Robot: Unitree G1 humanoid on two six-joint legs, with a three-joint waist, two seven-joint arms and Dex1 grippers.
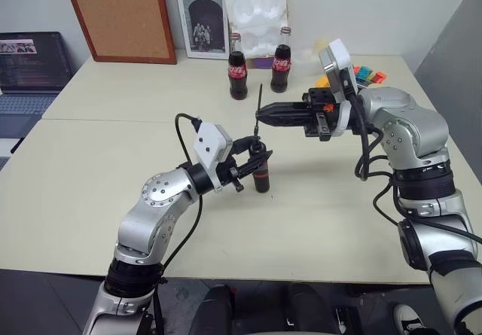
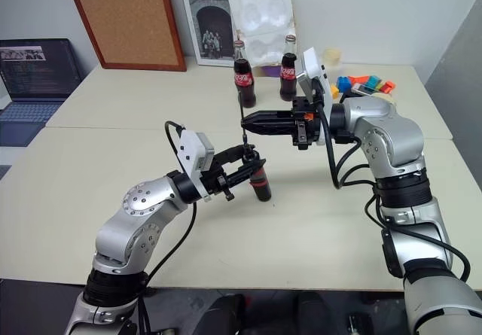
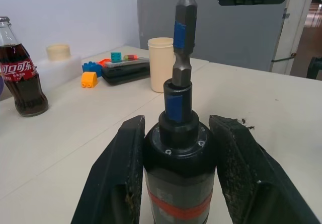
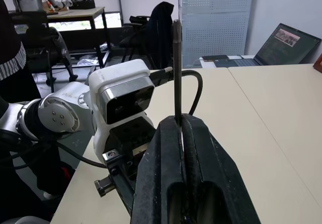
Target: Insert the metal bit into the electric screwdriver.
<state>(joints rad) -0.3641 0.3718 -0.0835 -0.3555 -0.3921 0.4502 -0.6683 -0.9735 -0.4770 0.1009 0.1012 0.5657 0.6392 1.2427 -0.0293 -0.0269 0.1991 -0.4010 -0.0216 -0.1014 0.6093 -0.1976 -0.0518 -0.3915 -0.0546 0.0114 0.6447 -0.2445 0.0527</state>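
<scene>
The metal bit (image 1: 259,109) is a thin, rigid rod, judged light and smooth – liable to pivot or slip if pinched off-centre, so a hold near mid-length with the lower end left free is judged the sound place to take it. That is how it is held: the right gripper (image 1: 260,114) is fully closed on the rod, fingers lying level and reaching in from the right, with the bit standing near upright through the pinch, part above and part below. The electric screwdriver (image 1: 260,171) is a stiff black body with a red band, judged heavier than the bit and easy to grip around its barrel. The left gripper (image 1: 258,158) is clamped on that barrel just under the collar, one finger on each side, and holds the tool upright above the cream table (image 1: 105,169), collar facing up. In the left wrist view the bit's lower, hexagonal end (image 3: 182,73) stands at the mouth of the collar (image 3: 178,103), in line with it; whether it has entered the socket or merely rests on the rim cannot be told. Judgement – insertion is under way but not confirmed seated. Two cola bottles (image 1: 238,68) stand behind on the table, well apart from the work.
</scene>
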